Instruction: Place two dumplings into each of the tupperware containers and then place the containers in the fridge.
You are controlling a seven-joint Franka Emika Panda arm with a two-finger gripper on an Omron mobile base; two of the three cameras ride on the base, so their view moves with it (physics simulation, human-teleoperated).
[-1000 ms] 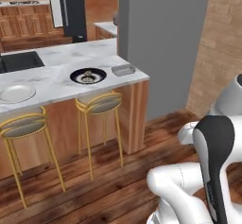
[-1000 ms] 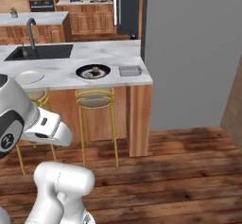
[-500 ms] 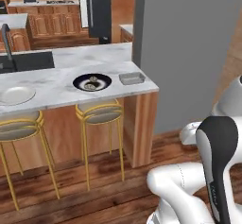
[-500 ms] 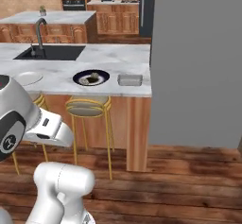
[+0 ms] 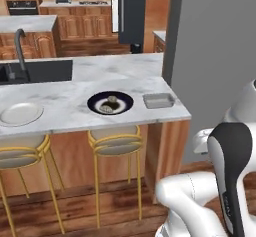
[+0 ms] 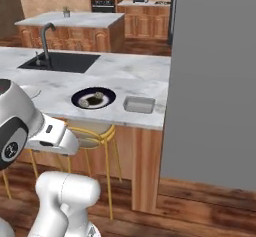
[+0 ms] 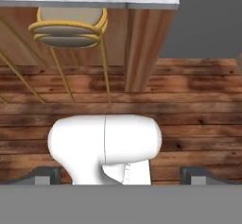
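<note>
Gripper (image 7: 121,173) hanging wide open and holding nothing, pointing down at the wooden floor (image 7: 198,100), well apart from the worktop (image 5: 75,108). Two dumplings (image 5: 109,104) sitting on the round dark plate (image 5: 95,101) near the worktop's edge. One tupperware container (image 5: 158,100) lying just beside that plate, on the side by the grey wall (image 5: 215,56). Fridge (image 5: 131,12) standing far back across the kitchen.

Seeing only two dumplings and one container, so maybe missing others hiding somewhere. Guessing at troubles: reaching up from so low, maybe bumping the yellow stool (image 5: 116,142) or the worktop's edge. Squeezing a small soft dumpling badly, maybe dropping it or rolling it off the plate. Pushing the light container, maybe sliding it off the corner onto the floor. Carrying it far to the fridge, maybe tipping the dumplings out.
</note>
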